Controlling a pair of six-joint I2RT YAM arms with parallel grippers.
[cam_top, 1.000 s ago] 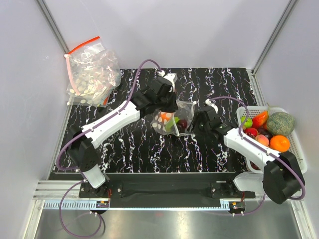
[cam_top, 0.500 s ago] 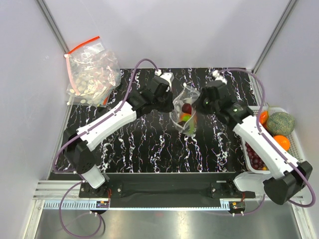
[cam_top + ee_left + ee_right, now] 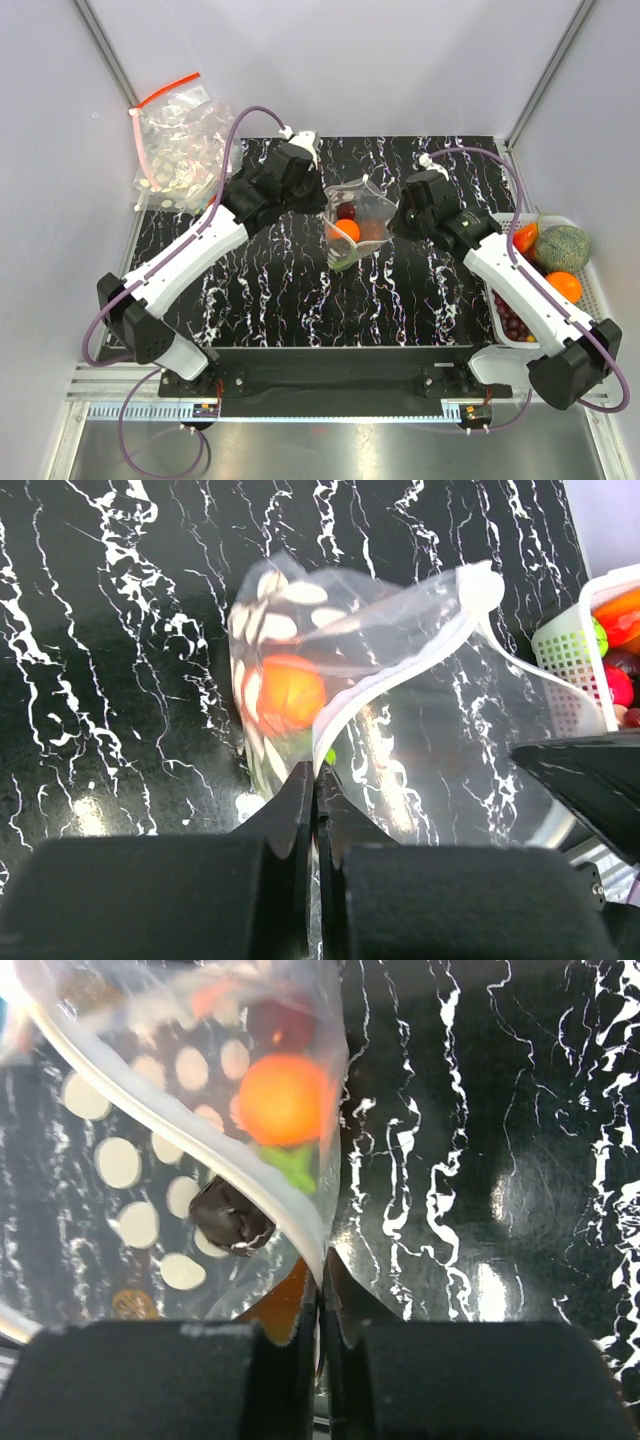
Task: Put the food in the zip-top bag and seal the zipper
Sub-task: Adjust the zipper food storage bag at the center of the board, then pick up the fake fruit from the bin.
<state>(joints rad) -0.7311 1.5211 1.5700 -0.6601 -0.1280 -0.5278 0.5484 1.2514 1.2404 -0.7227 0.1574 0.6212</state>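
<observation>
The black marbled desk [image 3: 270, 290] is carrying a white basket [image 3: 601, 292] of fruit at its right edge, and a heap of spotted bags [image 3: 180, 145] is lying at its back left corner. The zip-top bag [image 3: 352, 215] is hanging over the desk's middle, stretched between both arms. The left tool [image 3: 316, 785] and the right tool [image 3: 321, 1280] are each pinching narrowly on the zipper [image 3: 345, 702], one on each side of the open mouth. Inside the bag, an orange fruit [image 3: 344, 231], a dark red fruit [image 3: 347, 211] and a green piece [image 3: 292, 1165] are resting.
</observation>
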